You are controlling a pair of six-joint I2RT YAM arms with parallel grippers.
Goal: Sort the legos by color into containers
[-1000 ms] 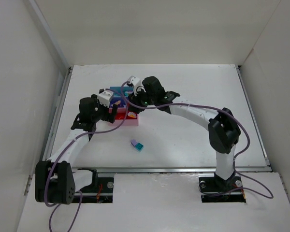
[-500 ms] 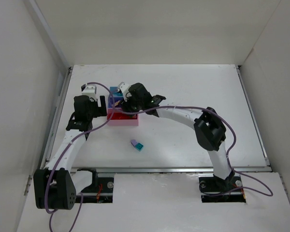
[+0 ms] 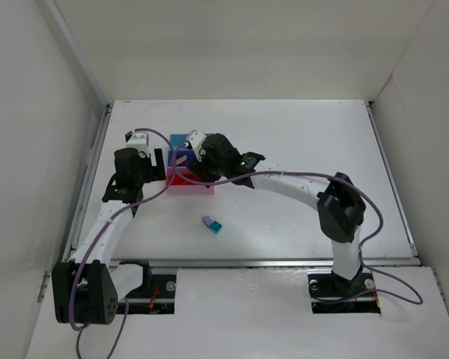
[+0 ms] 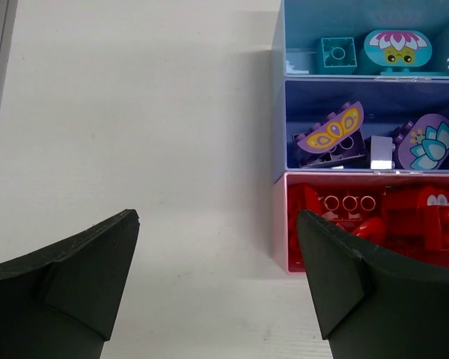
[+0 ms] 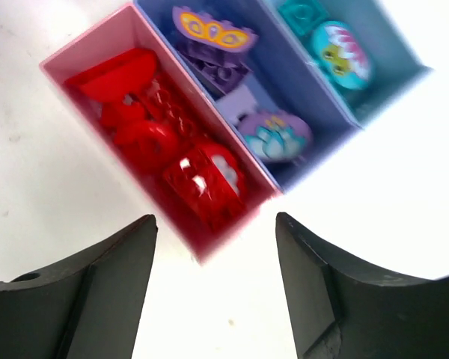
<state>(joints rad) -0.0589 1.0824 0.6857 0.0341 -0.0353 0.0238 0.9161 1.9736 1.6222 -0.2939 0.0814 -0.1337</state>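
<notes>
The left gripper [image 4: 217, 224] has drawn back to the left of the containers [image 3: 191, 188], jaws wide and empty, while the right gripper [image 5: 215, 224] has spread its jaws, empty, above the pink tray [image 5: 86, 36] of red legos [image 5: 202, 179]. Two loose bricks [image 3: 212, 224], lilac and teal, touch on the table [image 3: 299, 134], lying diagonally nearer the bases. They are probably closer to the right gripper, with nothing in between.

- I count three trays: light blue tray [image 4: 307, 19], purple-blue tray [image 4: 307, 105], pink tray [image 4: 280, 224].
- Two loose bricks outside them: lilac brick [image 3: 207, 221], teal brick [image 3: 218, 226].
- Red bricks [image 4: 404, 217]: heaped, I can't count them.
</notes>
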